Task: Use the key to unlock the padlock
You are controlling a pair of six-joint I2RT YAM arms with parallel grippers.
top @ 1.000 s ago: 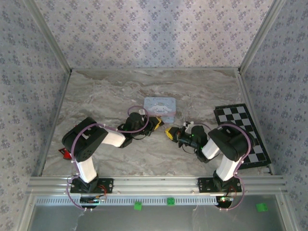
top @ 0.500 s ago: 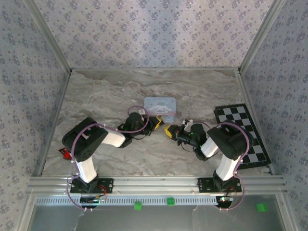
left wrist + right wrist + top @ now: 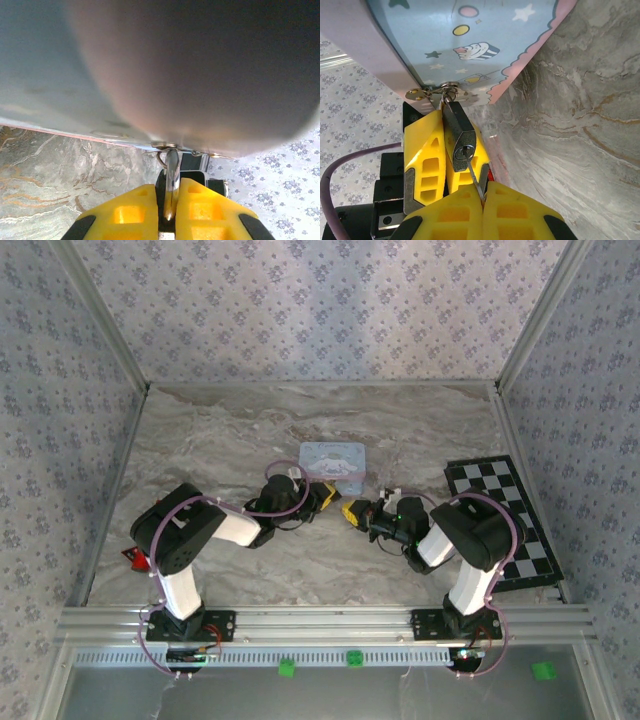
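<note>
Mid-task: the padlock point(image 3: 461, 131) hangs off the hasp at the front of the cartoon tin point(image 3: 485, 35), just over the tabletop point(image 3: 580, 125). The left pincer point(image 3: 169, 194) is clamped on the lock, steadying it. The right pincer point(image 3: 482, 197) is pinched tight on the key point(image 3: 475, 179), blade tip at the keyhole (how deep, can't tell). The shackle looks closed through the hasp, so seating the key, the turn and the pop-open are all left.

This is a robot test cell in a lab. A marble-look surface point(image 3: 220, 440) is boxed in by floral-papered panels point(image 3: 320, 310) on aluminium framing point(image 3: 320, 620). The left arm point(image 3: 175, 540) and right arm point(image 3: 470, 540) are bolted to the near rail, and a checkerboard point(image 3: 490, 485) lies at the right.
</note>
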